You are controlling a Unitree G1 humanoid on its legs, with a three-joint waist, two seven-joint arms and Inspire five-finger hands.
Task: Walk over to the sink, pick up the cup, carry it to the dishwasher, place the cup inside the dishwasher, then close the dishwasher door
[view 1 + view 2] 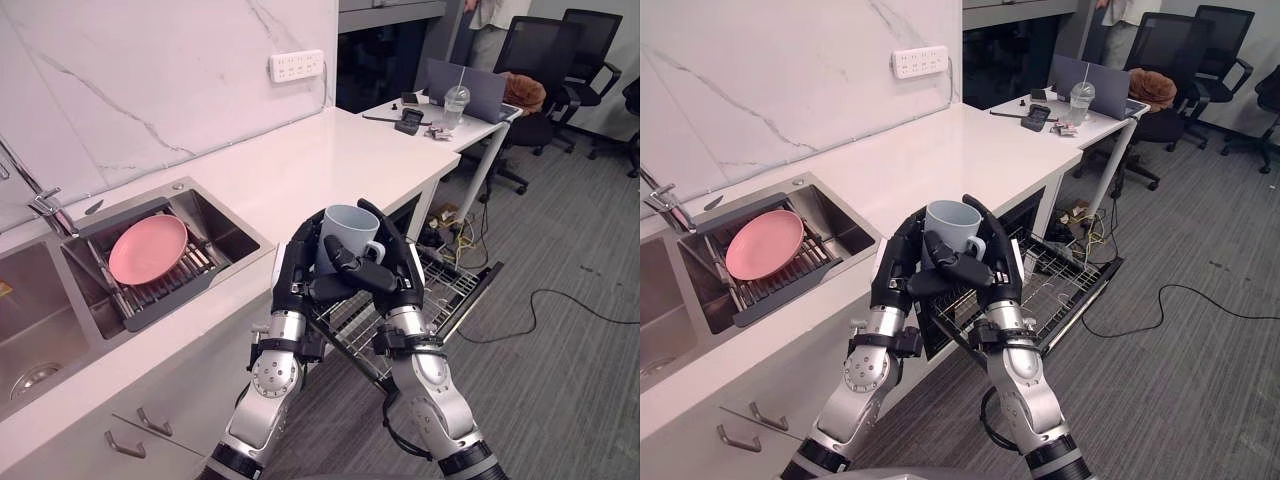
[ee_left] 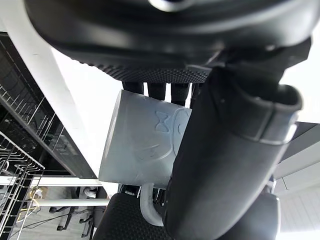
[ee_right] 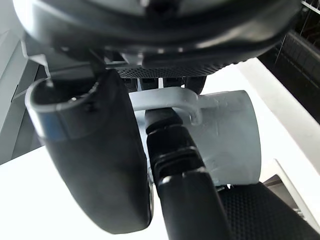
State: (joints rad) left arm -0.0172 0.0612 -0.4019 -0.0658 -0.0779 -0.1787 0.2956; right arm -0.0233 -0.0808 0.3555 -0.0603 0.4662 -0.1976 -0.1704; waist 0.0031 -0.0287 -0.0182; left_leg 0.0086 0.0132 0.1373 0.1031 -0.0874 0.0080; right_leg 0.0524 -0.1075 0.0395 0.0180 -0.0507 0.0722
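Note:
A pale grey-blue cup with a handle is held upright between both hands, above the front edge of the white counter. My left hand curls round its left side. My right hand wraps the right side, its thumb crossing in front by the handle. The left wrist view shows the cup clamped against the fingers, and the right wrist view shows the cup the same way. Below the hands the dishwasher stands open, its wire rack pulled out.
A sink with a tap lies at the left, holding a pink plate on a dark drainer. A desk with a laptop and a plastic cup stands beyond the counter. Office chairs and a person stand further back. Cabinet drawers lie below the sink.

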